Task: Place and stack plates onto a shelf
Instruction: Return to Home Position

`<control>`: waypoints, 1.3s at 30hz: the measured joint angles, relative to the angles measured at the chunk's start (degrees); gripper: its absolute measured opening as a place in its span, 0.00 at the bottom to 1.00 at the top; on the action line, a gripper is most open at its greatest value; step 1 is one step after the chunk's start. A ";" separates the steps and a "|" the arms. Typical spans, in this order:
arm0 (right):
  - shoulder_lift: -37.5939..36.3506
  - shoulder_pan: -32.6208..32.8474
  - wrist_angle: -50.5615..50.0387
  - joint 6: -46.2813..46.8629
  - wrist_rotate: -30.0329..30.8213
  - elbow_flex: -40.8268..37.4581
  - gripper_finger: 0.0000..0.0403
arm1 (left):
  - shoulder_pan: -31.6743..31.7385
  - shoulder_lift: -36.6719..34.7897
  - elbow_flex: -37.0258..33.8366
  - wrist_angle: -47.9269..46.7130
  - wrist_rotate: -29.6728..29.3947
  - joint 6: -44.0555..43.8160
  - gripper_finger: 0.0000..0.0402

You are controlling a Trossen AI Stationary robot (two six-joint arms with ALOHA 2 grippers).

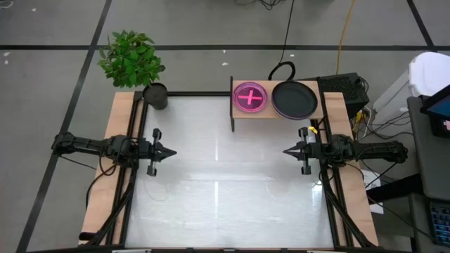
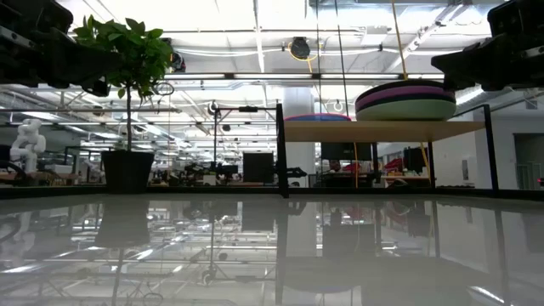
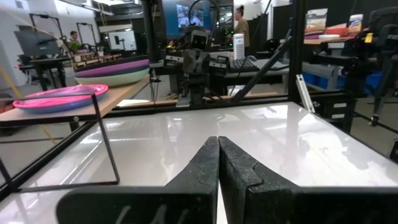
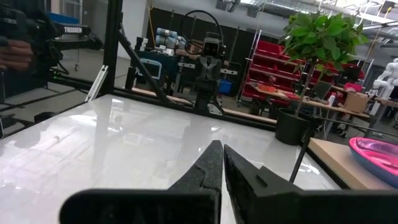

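Standing at the far edge of the table (image 1: 225,190), the shelf (image 1: 239,114) carries a black-topped stack of large plates (image 1: 294,99) beside smaller pink plates (image 1: 250,97). The left gripper (image 1: 169,151) and right gripper (image 1: 288,152) hover well apart, each with its 2 fingers pressed together, empty.

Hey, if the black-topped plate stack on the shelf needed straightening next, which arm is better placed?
Right, probably. The black-topped stack sits at the shelf's right end, just beyond the right claw. The left claw waits across the table, farther off; both claws are shut.
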 joint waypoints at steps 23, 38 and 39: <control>0.00 0.00 0.39 0.01 -0.01 0.00 0.00 | 2.60 0.11 0.00 -0.55 -12.31 3.08 0.01; 0.02 0.00 0.41 0.02 -0.04 0.00 0.00 | 5.44 0.11 0.00 -0.48 -5.77 -0.78 0.01; 0.02 0.00 0.41 0.02 -0.04 0.00 0.00 | 5.44 0.11 0.00 -0.30 -5.77 -1.17 0.01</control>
